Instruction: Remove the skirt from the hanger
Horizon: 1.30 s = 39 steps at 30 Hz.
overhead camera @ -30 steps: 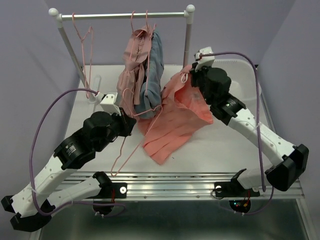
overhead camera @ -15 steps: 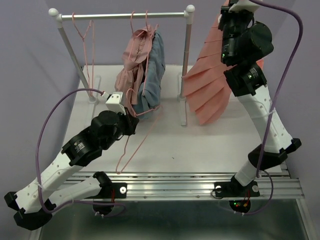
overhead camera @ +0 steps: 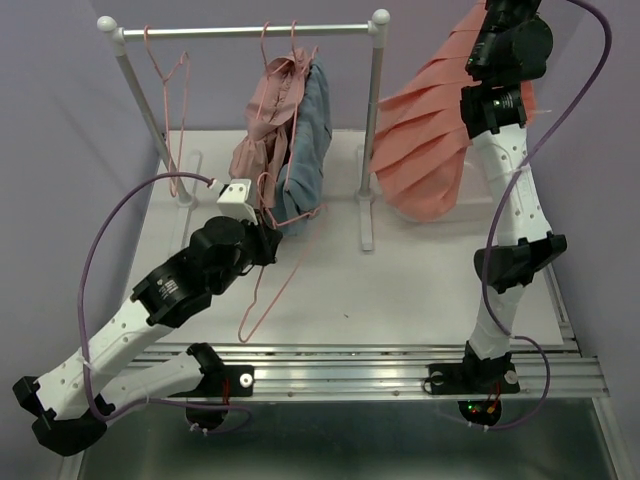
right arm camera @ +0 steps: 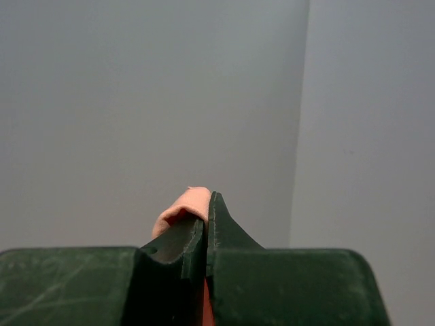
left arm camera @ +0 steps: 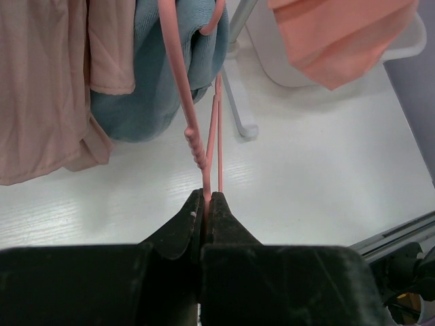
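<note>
Your right claw (right arm camera: 206,207) is clamping the pleated coral skirt (overhead camera: 425,150) high off the worktop (overhead camera: 420,290) — your left claw (left arm camera: 207,204) is pinching the bare pink hanger (left arm camera: 177,75) down low.

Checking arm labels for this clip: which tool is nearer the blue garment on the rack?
Left. The left tool grips the pink hanger close beside the blue garment; the right tool holds the skirt high, beyond the rack post.

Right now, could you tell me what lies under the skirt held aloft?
Beneath the skirt, held by the right gripper, sits a white tray on the table; the skirt covers most of it.
</note>
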Tool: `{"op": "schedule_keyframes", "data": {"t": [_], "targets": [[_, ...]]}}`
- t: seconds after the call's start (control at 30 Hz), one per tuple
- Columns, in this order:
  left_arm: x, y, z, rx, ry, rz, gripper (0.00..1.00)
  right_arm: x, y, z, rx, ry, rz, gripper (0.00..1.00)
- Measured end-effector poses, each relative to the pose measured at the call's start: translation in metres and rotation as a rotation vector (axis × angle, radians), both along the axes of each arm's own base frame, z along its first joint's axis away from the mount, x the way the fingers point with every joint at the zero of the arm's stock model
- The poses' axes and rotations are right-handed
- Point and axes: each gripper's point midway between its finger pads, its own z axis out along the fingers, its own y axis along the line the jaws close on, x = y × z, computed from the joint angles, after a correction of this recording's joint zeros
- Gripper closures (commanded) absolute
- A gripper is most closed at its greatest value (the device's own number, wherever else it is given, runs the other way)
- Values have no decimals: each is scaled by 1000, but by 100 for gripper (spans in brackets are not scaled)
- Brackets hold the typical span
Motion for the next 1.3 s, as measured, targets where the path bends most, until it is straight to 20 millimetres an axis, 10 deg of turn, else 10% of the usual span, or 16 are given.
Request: {"op": "schedule_keyframes", "data": {"t": [0.5, 0.63, 0.77, 0.9, 1.3], "targets": [[8, -2, -6, 21, 10, 28, 100, 40, -72, -6, -66, -148, 31, 99], [9, -4, -5, 14, 4, 28, 100, 60, -61, -52, -67, -40, 109, 99], [11, -5, -3, 10, -1, 30, 100, 72, -43, -170, -22, 191, 248, 99], [12, -6, -4, 11, 0, 30, 100, 69, -33, -245, 42, 326, 325, 99], [18, -15, -7, 25, -2, 15, 100, 55, -50, -359, 255, 447, 266, 99]]}}
